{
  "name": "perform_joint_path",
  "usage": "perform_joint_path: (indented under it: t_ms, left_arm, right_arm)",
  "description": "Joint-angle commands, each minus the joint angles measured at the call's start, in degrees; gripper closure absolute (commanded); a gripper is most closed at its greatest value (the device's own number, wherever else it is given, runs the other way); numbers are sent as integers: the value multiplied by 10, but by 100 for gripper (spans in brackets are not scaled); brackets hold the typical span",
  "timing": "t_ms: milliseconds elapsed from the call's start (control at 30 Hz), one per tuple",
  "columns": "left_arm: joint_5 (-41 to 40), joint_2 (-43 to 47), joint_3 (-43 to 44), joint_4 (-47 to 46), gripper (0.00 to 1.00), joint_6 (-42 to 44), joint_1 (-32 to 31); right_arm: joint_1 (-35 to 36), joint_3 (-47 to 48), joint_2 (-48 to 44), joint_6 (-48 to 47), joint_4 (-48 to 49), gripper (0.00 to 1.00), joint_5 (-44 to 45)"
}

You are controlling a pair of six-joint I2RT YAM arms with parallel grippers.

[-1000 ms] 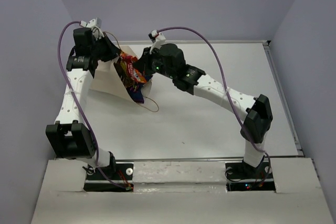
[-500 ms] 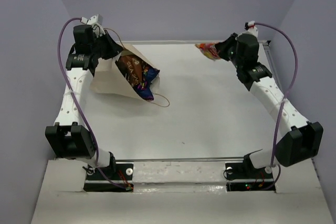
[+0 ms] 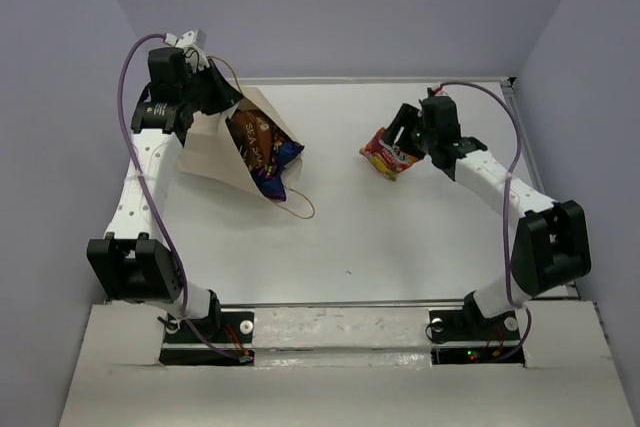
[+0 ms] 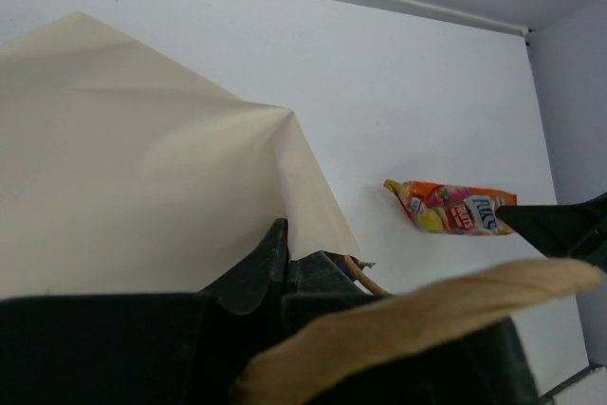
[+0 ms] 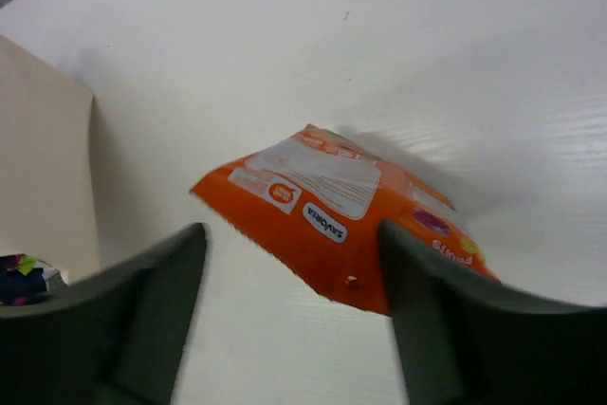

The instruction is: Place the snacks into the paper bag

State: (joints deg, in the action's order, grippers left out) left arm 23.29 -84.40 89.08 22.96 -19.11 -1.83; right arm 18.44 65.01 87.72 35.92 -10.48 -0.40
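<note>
The paper bag (image 3: 212, 155) lies tilted at the back left with its mouth toward the table's middle. My left gripper (image 3: 214, 97) is shut on its upper edge (image 4: 302, 234). Inside the bag show a dark brown chip bag (image 3: 250, 137), a blue packet (image 3: 287, 153) and a purple one (image 3: 266, 185). The small orange-red packet (image 3: 386, 155) is in the air above the table right of centre, also seen in the left wrist view (image 4: 451, 208). My right gripper (image 3: 404, 139) is at this packet (image 5: 332, 206), its jaws (image 5: 292, 234) open wide on either side, not pinching it.
A brown loop handle (image 3: 296, 207) of the bag trails onto the table; the other handle (image 4: 427, 315) hangs across the left wrist camera. A raised rim (image 3: 535, 177) bounds the table at the right and back. Purple cables arch over both arms.
My right arm left the bag, took the orange-red packet toward the far right corner, brought it toward the middle and opened its jaws. The left gripper kept hold of the bag.
</note>
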Motion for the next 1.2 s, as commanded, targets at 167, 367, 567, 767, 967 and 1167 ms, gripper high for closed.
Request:
perform_joint_path:
  t_ms: [167, 367, 567, 767, 967, 1167]
  left_arm:
    - [34, 42, 69, -116, 100, -18, -4]
    - [34, 41, 63, -116, 100, -20, -4]
    - [34, 40, 66, -115, 100, -20, -5]
    - [33, 43, 58, -116, 100, -19, -5]
    - [33, 43, 60, -116, 100, -18, -5]
    - [34, 43, 58, -116, 100, -20, -5]
  right_arm:
    - [86, 205, 11, -128, -168, 0, 160]
    - [221, 225, 2, -111, -115, 1, 171]
    - [242, 160, 68, -37, -16, 38, -29]
    - [242, 132, 91, -4, 77, 37, -102]
    - [242, 106, 133, 19, 80, 39, -91]
    - [242, 135, 185, 16, 85, 41, -72]
